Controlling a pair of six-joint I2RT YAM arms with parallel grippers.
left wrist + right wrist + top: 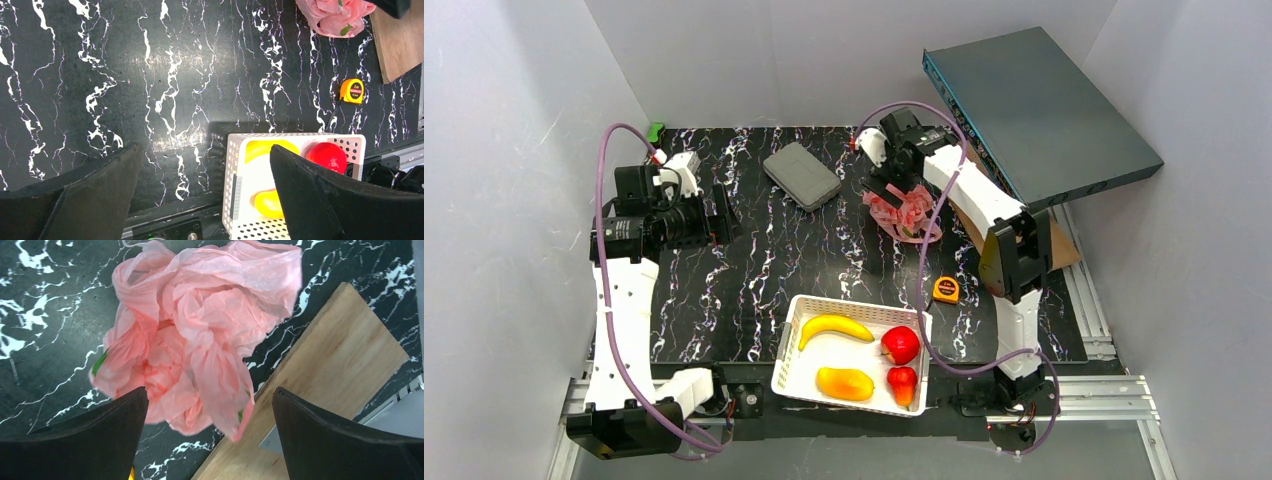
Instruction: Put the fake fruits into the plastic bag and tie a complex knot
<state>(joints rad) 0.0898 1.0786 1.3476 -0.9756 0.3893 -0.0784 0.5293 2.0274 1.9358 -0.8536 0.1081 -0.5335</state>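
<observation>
Right gripper (pixel 209 395): stands wide apart, grips nothing, hovers just above the plastic bag (pixel 200 330). Bag: lies crumpled in a loose pink heap on the black marbled table (pixel 724 290), far right side, just beside the edge of a wooden board (pixel 340 375).

Left gripper (pixel 205 150): also wide apart, empty, hangs over bare table on the left, well apart from the bag.

Nearer the arm bases: white lattice basket (pixel 854 302), holds all four fruits. Banana (pixel 834 327) at the far left inside, mango (pixel 844 383) near left, apple (pixel 901 344) far right, small red fruit (pixel 904 383) near right.

Between basket and bag: yellow tape measure (pixel 945 289). Far centre: grey pad (pixel 801 175), flat.
</observation>
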